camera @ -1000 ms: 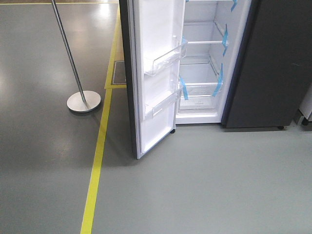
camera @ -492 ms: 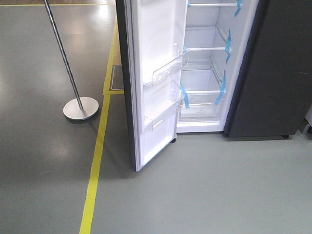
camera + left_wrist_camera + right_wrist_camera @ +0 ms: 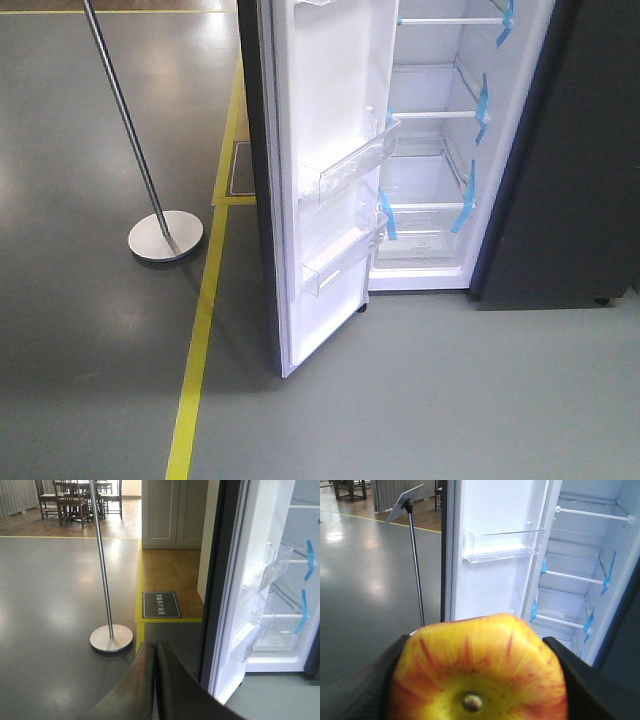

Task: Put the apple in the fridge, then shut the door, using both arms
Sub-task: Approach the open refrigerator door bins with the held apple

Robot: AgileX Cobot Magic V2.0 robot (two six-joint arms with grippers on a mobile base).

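Observation:
The fridge [image 3: 570, 150] stands ahead, dark grey, with a white interior, white shelves [image 3: 435, 112] and blue tape strips. Its door [image 3: 330, 180] stands open toward me, white inside with clear bins [image 3: 345, 160]. My right gripper [image 3: 479, 680] is shut on the apple [image 3: 480, 670], red and yellow with its stem end facing the camera; the open fridge [image 3: 585, 580] and the door [image 3: 490, 555] lie ahead of it. My left gripper [image 3: 154, 652] is shut and empty, its fingers pressed together, left of the door's edge [image 3: 220, 580]. Neither gripper shows in the front view.
A metal pole on a round base [image 3: 165, 236] stands on the floor left of the door; it also shows in the left wrist view [image 3: 111, 638]. A yellow floor line [image 3: 200, 330] runs past the door's left side. A floor mat [image 3: 161, 604] lies behind.
The fridge and door have grown larger and shifted lower in the front view; I have come closer to them. The pole stand has shifted left.

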